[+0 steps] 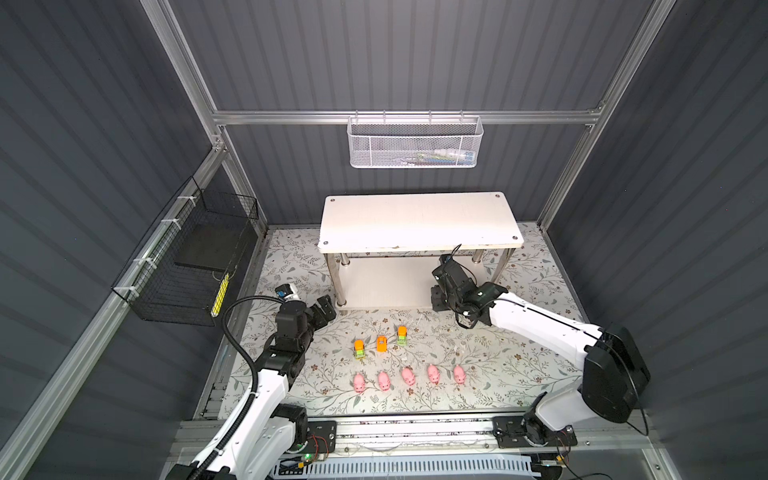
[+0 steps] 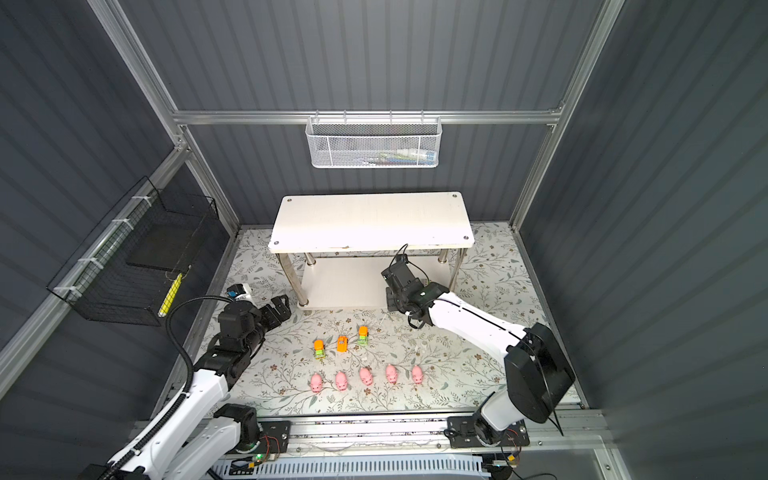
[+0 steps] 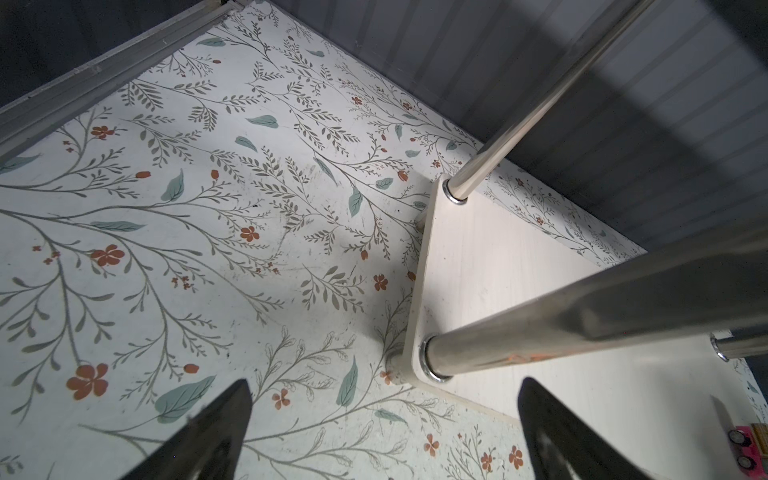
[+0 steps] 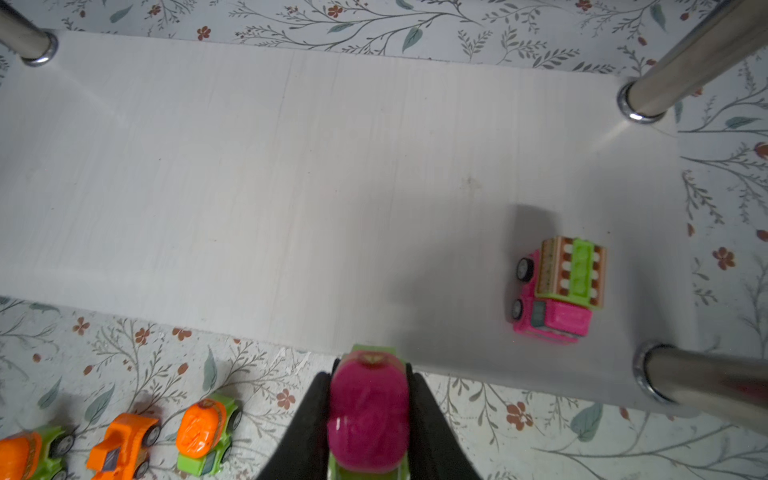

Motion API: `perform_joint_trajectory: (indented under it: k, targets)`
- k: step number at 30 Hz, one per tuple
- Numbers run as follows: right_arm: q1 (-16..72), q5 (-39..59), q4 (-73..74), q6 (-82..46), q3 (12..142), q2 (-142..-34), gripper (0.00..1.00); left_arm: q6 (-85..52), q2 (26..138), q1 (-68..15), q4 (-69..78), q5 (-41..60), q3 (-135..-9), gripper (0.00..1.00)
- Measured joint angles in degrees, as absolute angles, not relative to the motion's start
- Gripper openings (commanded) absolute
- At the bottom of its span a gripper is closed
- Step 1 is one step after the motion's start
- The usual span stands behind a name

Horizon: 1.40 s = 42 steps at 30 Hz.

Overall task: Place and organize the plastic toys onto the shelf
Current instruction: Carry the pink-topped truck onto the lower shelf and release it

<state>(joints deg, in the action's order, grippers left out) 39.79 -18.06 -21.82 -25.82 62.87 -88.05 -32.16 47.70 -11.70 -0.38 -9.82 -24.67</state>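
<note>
Shelf (image 1: 415, 220): top board bare. The lower board holds one pink truck (image 4: 559, 286), plain in the right wrist view and hidden in both top views. Right pincer (image 4: 370, 380) clamped on a pink-domed car (image 4: 368, 419) at that board's front edge. Three orange vehicles (image 1: 381, 344) and five pigs (image 1: 408, 376) wait on the surface (image 1: 519, 374). Left pincer (image 3: 386, 388) wide, empty.

in both top views overhead light falls hard on the shelf (image 1: 417, 220), its top board nearly washed out, and on the floral mat (image 1: 498, 374); the grey walls (image 1: 83, 124) are dim, and the frame posts (image 1: 178, 54) splay outward toward the corners. in the left wrist view the near chrome leg (image 3: 582, 316) is out of focus and glary. in the right wrist view the magenta-and-green toy (image 4: 368, 415) is blurred; the pink truck (image 4: 557, 291) throws a soft shadow.
</note>
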Motion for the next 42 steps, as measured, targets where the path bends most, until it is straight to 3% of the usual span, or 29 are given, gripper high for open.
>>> perform_joint_trajectory:
  k: [27, 42]
  targets:
    - [32.9, -14.6, -13.3, -25.5, 66.8, -99.0, 0.31, -32.1, 47.5, -11.7, -0.4, -10.4, -24.6, 1.00]
    - [32.9, -13.6, -13.4, -25.5, 67.4, -99.9, 0.41, -32.1, 47.5, -11.7, -0.4, -10.5, -23.9, 1.00]
